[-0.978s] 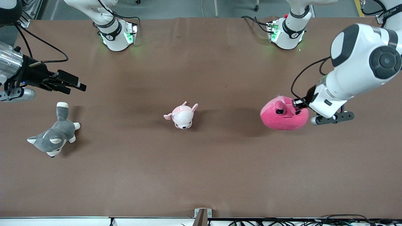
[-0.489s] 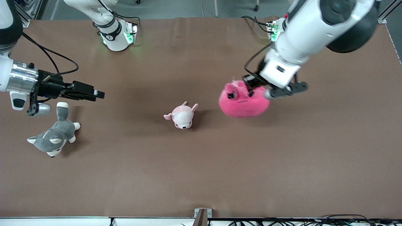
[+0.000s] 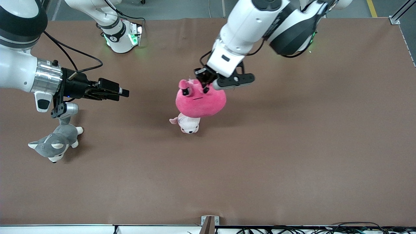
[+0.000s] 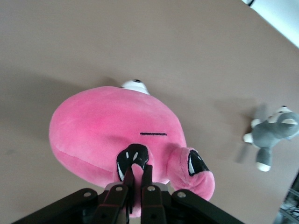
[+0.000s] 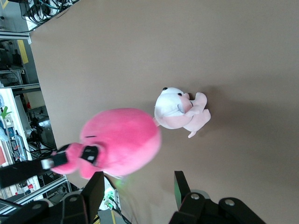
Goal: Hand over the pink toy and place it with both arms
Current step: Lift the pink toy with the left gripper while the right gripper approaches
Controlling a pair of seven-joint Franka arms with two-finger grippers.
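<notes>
Two arms: you have one carrying and one waiting to receive, with a stretch of bare worktop [image 3: 292, 146] under the gap between them.
Pink toy: the pink toy [image 3: 200, 101] hangs in the air over the middle of the worktop, directly above the small pale pink plush [image 3: 188, 123], which it partly hides in the front view.
Left gripper: the left gripper [image 3: 204, 78] sits at the top of the toy, its jaws clenched on an ear nub beside one dark eye, as the left wrist view shows [image 4: 134, 186]. The body dangles below the jaws.
Right gripper: the right gripper [image 3: 123, 93] is over the worktop toward the right arm's end, tilted steeply down toward the toy's side, above the grey-and-white dog plush [image 3: 55, 141]. Its jaws stand apart with nothing between them [image 5: 138, 191].
Key relation: the toy lies to one side of the right jaws, well apart from them, with only air between.
Long axis: the toy's wider span runs roughly along the line between the two grippers, so you will likely meet its rounded end first.
Nearer arm: the left one has the toy; the right one has yet to close the gap.
Judgement: you will probably need the right jaws to take the soft body low down, clear of the left jaws' pinch at the top.
Risk: the pale plush lies far beneath, so the pass should not brush it.
</notes>
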